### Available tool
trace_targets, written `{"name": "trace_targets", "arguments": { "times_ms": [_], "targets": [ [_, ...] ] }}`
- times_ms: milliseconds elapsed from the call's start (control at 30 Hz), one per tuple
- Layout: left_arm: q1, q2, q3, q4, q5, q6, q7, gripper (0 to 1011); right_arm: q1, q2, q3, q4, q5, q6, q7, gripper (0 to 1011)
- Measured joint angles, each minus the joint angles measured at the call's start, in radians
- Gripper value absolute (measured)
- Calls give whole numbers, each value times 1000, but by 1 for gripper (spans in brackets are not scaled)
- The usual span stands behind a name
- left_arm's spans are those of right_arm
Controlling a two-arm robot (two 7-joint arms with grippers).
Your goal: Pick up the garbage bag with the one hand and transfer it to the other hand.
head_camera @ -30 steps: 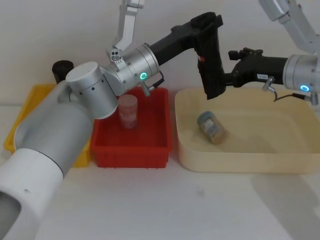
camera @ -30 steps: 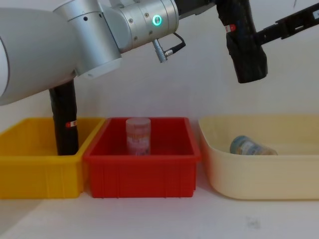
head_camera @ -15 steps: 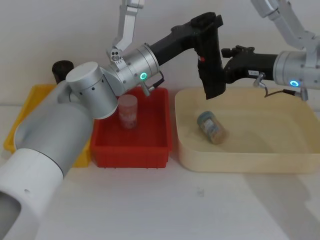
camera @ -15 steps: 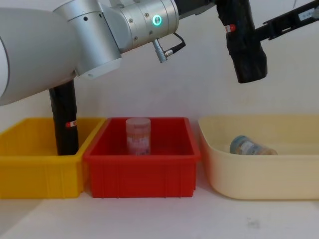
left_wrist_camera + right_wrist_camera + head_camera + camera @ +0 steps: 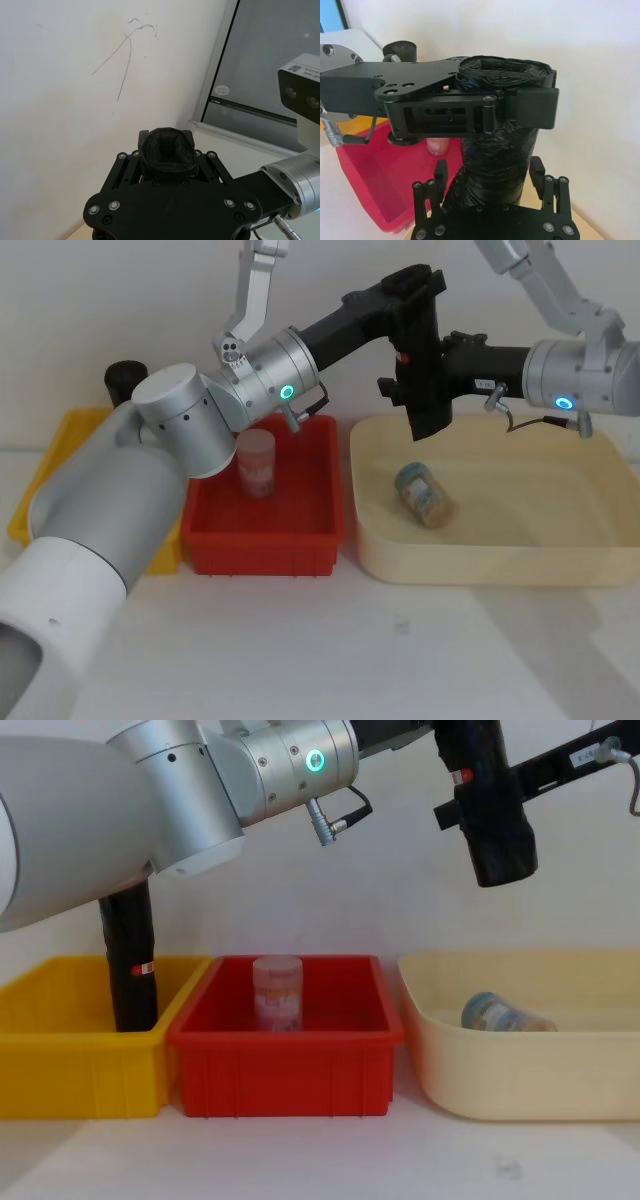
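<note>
- The garbage bag (image 5: pixel 422 370), a tall black roll of crinkled plastic with a small red-and-white label, is hanging upright in the air above the back-left part of the cream tub (image 5: pixel 480 558).
- The one hand (image 5: pixel 412 295), the long black gripper on the green-ringed left arm, is clamping the roll near its top, fingers pressed against its sides.
- The other hand (image 5: pixel 400 390), the black gripper on the blue-ringed right arm, is reaching in from the right at the roll's middle. In the right wrist view its fingers (image 5: pixel 440 176) are standing spread on either side of the roll, not yet pressing it.
- Risk: if the left gripper is letting go before the right one is squeezing, the roll is likely dropping into the tub onto the blue-lidded jar (image 5: pixel 422 494) lying there.
- Risk: the wrapping looks soft and slippery, so a light or off-centre pinch could be letting the roll tilt or slide.
- Risk: the two grippers are sitting close together on the roll, so a collision is possible.
- A pink jar (image 5: pixel 256 463) is standing in the red bin (image 5: pixel 262 545); a second black roll (image 5: pixel 128 960) is standing in the yellow bin (image 5: pixel 70 1060).
</note>
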Motion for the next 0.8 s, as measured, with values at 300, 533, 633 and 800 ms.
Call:
{"name": "trace_targets", "arguments": {
  "times_ms": [300,533,633,800],
  "targets": [
    [0,0,0,0,0,0,0,364,8,-11,-8,13,-2,-1,0,845],
    [0,0,0,0,0,0,0,364,12,-15,-12,19,-4,-2,1,644],
    [0,0,0,0,0,0,0,364,12,-16,-12,20,-4,-2,1,547],
    [0,0,0,0,0,0,0,364,13,-17,-14,22,-4,-2,1,516]
  ]
}}
